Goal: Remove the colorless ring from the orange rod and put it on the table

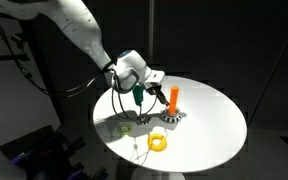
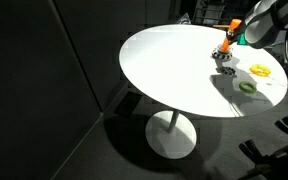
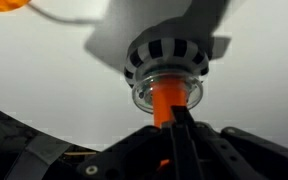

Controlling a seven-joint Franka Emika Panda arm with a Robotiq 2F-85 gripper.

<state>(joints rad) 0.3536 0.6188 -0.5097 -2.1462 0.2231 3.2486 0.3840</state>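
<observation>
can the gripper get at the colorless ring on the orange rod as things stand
Probably yes: the gripper is close beside the orange rod, the colorless ring sits around it in the wrist view, and nothing shows between them.

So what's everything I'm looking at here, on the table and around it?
table: one, white, round, in dark surroundings
orange rod: one, orange, upright on the table on a pale flecked foot
colorless ring: one, see-through, around the rod in the wrist view
yellow ring: one, yellow, flat on the table
green ring: one, green, flat on the table, apart from the yellow ring
arm: one, white, reaching over the table
gripper: one, white and dark, close to the rod; shut
</observation>
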